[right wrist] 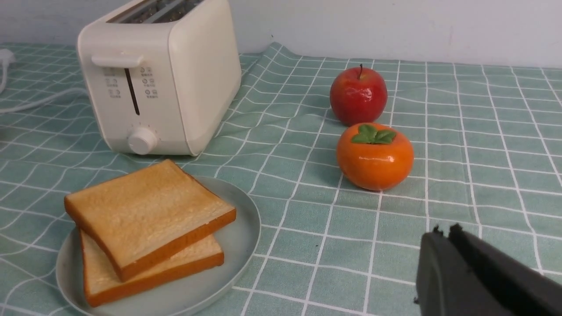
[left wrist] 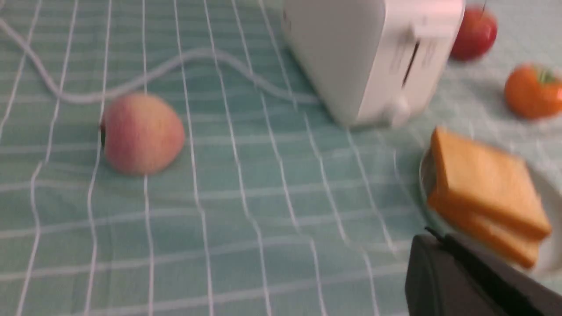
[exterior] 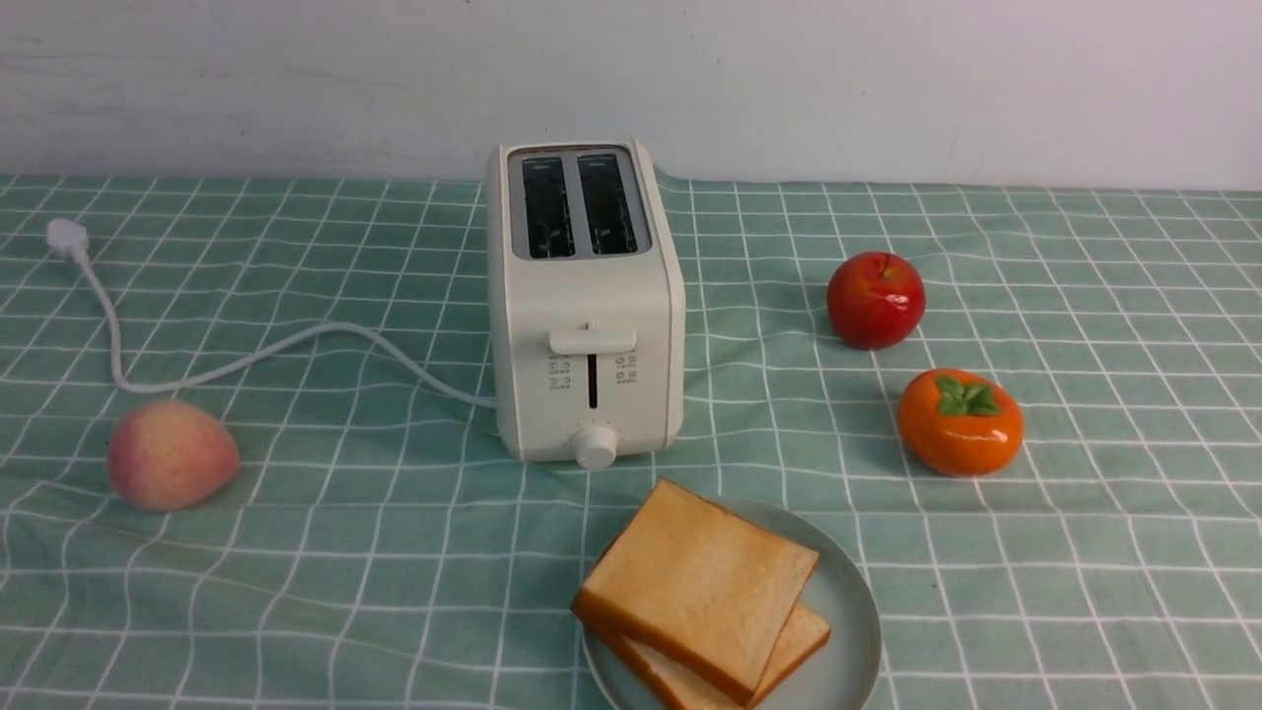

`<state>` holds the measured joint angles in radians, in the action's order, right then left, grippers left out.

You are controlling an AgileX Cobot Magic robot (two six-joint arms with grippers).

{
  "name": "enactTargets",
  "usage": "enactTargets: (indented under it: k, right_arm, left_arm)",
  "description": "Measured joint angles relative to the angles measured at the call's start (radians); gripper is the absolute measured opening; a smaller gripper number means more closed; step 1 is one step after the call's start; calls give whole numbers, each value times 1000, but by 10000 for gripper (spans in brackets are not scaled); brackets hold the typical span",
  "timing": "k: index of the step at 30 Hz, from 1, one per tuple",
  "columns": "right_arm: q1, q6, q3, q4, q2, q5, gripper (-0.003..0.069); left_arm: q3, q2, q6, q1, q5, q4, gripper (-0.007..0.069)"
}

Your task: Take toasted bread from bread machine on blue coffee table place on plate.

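Two slices of toasted bread [exterior: 697, 584] lie stacked on the pale plate [exterior: 846, 616] in front of the bread machine [exterior: 586, 296], whose two slots show dark and hold no bread. The toast also shows in the left wrist view [left wrist: 483, 184] and the right wrist view [right wrist: 147, 210]. My left gripper [left wrist: 439, 237] is shut and empty, above the cloth beside the plate. My right gripper [right wrist: 443, 230] is shut and empty, over the cloth to the side of the plate [right wrist: 239, 228]. Neither gripper shows in the front view.
A red apple [exterior: 876, 299] and an orange persimmon [exterior: 959, 422] sit right of the toaster. A peach [exterior: 170, 455] lies at the left, near the white cord [exterior: 246, 360] and its plug [exterior: 66, 237]. A white wall stands behind the teal grid cloth [exterior: 1085, 552].
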<state>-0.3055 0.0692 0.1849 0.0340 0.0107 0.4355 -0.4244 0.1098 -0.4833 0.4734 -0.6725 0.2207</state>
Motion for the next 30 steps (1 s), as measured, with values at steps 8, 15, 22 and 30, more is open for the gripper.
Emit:
enactTargets:
  k: [8, 15, 22, 30]
  right_arm:
    - [0, 0, 0, 0, 0, 0, 24]
    - [0, 0, 0, 1, 0, 0, 35]
    - [0, 0, 0, 1, 1, 0, 36]
    - [0, 0, 0, 1, 1, 0, 47]
  left_arm:
    - [280, -114, -214, -104, 331, 149, -14]
    - [447, -121, 57, -245, 381, -36, -14]
    - [455, -121, 192, -249, 286, -90, -14]
    - [455, -121, 193, -249, 284, -101, -13]
